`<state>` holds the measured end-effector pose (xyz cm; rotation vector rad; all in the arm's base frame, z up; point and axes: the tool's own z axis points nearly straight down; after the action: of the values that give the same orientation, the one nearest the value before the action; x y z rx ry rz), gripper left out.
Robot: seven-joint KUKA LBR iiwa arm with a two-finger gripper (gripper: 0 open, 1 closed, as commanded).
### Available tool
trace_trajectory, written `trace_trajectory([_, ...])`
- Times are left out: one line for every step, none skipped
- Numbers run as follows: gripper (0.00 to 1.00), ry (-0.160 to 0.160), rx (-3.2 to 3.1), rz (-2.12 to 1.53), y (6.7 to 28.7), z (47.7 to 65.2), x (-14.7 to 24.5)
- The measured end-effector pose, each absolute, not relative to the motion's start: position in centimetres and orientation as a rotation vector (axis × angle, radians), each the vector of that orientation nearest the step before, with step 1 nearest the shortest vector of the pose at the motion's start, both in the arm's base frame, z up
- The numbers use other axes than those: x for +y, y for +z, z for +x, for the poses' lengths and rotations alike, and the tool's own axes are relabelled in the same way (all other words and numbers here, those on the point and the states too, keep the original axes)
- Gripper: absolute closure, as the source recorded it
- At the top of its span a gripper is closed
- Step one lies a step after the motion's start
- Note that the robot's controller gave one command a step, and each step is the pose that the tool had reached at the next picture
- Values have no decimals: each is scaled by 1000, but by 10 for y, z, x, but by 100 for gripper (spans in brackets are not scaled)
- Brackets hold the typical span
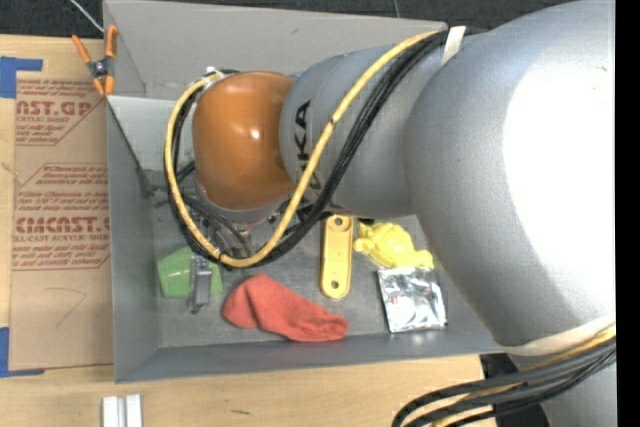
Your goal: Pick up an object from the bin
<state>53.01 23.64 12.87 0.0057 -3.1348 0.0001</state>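
Note:
My gripper (pixel 203 287) reaches down from under the orange wrist cover into the bin's front left corner. Its tip is right against the right side of a small green block (pixel 174 275) on the bin floor. Whether the block is inside the grip I cannot tell, because the cover and cables hide the upper part. Just to the right of the gripper lies a crumpled red cloth (pixel 283 311), near the front wall.
A flat yellow bar (pixel 336 257) lies right of the cloth. Beyond it are a yellow toy figure (pixel 392 243) and a silver foil packet (pixel 411 301). The arm covers the bin's right half and back. The left and front walls stand close to the gripper.

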Motion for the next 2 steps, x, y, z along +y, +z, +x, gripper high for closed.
trace_trajectory([0, -3, -3142, 1, 134, 532, 235])
trace_trajectory([0, -2, -3135, -60, 126, 531, 242])
